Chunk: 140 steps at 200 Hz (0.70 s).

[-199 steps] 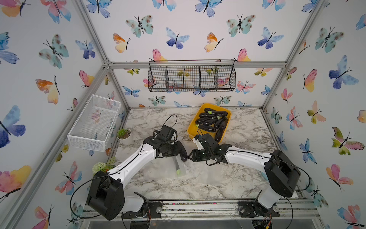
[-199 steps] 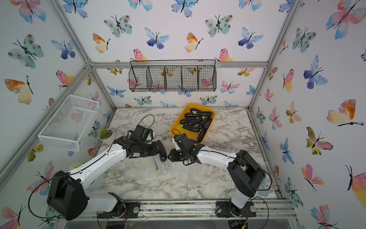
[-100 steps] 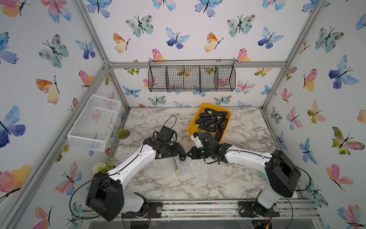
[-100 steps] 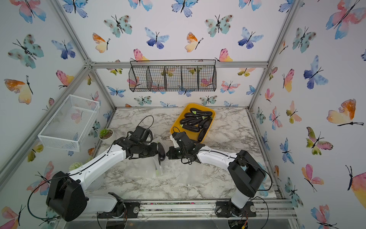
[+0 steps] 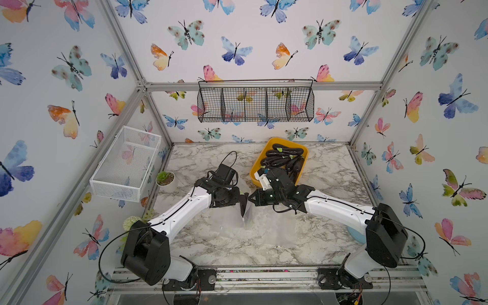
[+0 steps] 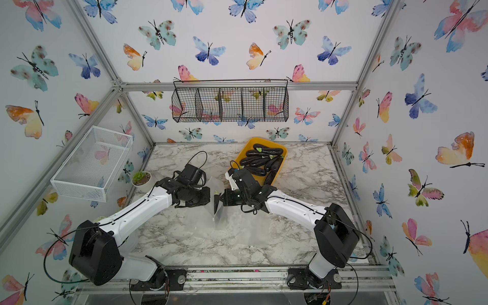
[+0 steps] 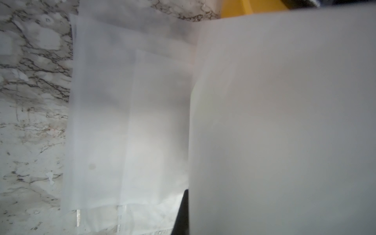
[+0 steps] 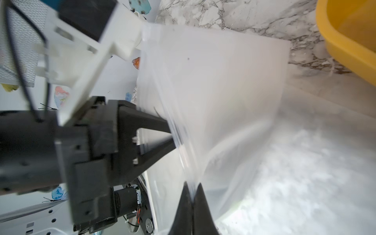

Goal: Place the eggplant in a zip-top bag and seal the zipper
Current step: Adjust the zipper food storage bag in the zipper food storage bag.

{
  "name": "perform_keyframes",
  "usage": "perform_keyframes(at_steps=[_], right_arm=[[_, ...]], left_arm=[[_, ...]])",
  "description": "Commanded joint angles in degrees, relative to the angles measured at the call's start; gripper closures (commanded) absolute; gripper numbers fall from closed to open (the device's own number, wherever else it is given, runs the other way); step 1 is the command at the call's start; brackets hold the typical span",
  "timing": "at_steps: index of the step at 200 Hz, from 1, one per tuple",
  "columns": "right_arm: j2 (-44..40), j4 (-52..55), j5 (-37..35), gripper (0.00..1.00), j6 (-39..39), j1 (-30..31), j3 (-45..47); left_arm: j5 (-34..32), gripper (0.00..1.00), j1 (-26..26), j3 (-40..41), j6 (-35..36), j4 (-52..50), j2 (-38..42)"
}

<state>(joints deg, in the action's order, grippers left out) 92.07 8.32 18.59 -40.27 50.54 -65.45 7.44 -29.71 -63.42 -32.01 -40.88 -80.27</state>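
Several eggplants (image 5: 280,159) lie in the yellow tub (image 5: 256,166).

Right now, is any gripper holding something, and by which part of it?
Both hold the zip-top bag: the left gripper and the right gripper each pinch its raised edge, at neighbouring spots, jaws shut on the plastic.

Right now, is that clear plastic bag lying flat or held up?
Held up: both pairs of jaws are shut on the clear plastic bag, which hangs down from them.
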Motion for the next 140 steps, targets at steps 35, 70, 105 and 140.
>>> perform_keyframes(at_steps=[35, 70, 105, 140], right_arm=[[8.4, -7.5, 10.5, 0.96, 0.1, 0.9, -11.2], [11.3, -9.0, 15.0, 0.96, -0.7, 1.1, -15.0], [6.4, -8.9, 8.6, 0.96, -1.2, -2.7, -1.7], [5.0, -2.2, 3.6, 0.94, 1.5, -6.0, 3.6]], left_arm=[[-6.2, 1.0, 0.2, -8.8, 1.7, -13.8, 8.6], [-8.9, 1.0, -2.0, -15.1, 0.8, -17.4, 10.7], [-5.9, 1.0, -2.1, -6.3, 1.2, -5.2, 3.6], [-3.7, 1.0, -3.1, -7.1, 1.4, -3.2, -8.3]])
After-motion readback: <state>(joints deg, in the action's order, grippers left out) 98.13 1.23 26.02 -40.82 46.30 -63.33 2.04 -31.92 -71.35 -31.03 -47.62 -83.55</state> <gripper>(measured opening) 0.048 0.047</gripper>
